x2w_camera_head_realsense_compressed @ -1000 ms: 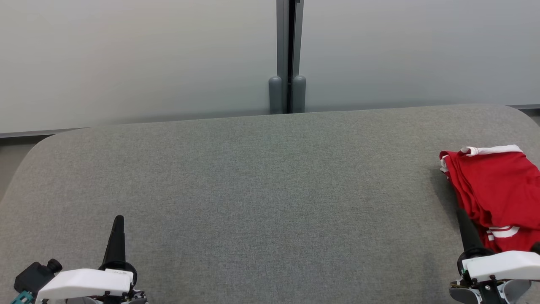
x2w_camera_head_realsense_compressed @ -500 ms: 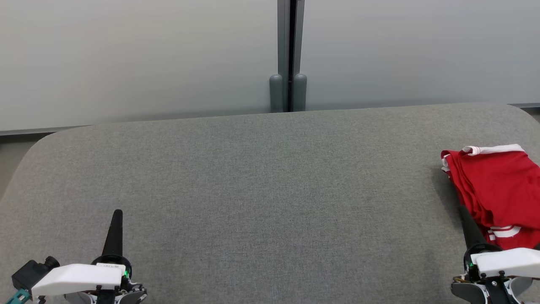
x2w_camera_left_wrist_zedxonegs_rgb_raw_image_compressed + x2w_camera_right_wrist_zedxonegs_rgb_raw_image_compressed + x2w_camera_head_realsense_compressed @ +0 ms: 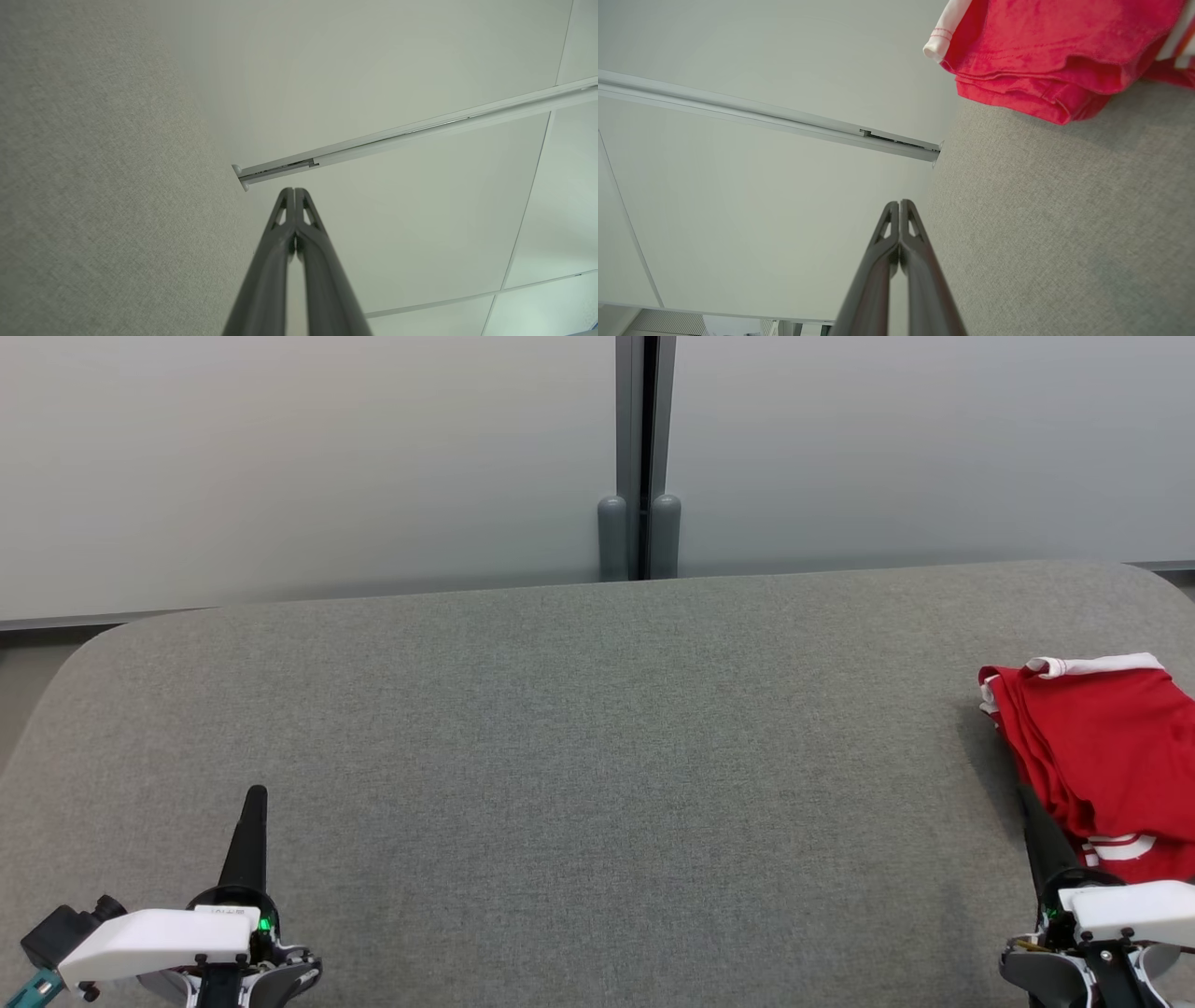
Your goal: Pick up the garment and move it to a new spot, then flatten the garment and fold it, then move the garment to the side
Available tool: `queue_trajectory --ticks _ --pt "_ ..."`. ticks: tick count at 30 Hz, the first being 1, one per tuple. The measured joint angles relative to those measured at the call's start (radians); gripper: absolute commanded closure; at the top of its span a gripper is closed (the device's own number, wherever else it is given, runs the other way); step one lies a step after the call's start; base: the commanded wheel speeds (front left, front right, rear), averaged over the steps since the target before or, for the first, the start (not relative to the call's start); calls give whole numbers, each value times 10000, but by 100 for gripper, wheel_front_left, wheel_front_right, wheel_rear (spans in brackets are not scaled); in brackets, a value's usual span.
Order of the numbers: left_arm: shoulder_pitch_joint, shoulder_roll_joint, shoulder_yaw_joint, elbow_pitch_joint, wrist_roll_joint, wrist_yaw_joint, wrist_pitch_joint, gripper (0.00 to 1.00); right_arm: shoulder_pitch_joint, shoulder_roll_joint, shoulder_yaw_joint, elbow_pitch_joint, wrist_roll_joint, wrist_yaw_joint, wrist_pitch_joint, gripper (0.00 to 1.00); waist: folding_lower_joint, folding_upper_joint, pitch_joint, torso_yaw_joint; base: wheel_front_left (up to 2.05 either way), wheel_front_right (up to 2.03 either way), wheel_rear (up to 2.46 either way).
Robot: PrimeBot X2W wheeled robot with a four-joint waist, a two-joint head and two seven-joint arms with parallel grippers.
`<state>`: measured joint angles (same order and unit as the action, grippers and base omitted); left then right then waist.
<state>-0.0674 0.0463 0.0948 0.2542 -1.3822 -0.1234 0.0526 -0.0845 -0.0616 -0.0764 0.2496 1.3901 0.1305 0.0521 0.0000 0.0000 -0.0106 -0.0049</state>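
A grey fabric-covered bench (image 3: 597, 728) stands against pale wall panels (image 3: 280, 457) split by a dark vertical joint (image 3: 640, 448).

In the head view, the red garment (image 3: 1102, 747) with white trim lies folded at the bench's right end, partly cut off by the frame. The left end effector (image 3: 254, 795) sits at the lower left, clenched and empty, its fingers pressed into one dark spike. The right end effector (image 3: 1027, 795) at the lower right is likewise clenched and empty, its tip just beside the garment's near left edge.

In the left wrist view, the two fingers meet at their tips, with bench on the left and wall on the right.

In the right wrist view, the closed fingers point along the bench's edge. The garment lies ahead at the upper right in stacked red layers, apart from the fingertips.
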Motion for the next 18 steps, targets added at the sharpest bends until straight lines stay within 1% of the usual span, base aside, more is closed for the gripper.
queue_trajectory --ticks 18 --pt "-195 6 109 -42 -1344 -31 366 100 -109 71 -217 -23 1294 0 370 100 0 0 78 28 0 0 0"
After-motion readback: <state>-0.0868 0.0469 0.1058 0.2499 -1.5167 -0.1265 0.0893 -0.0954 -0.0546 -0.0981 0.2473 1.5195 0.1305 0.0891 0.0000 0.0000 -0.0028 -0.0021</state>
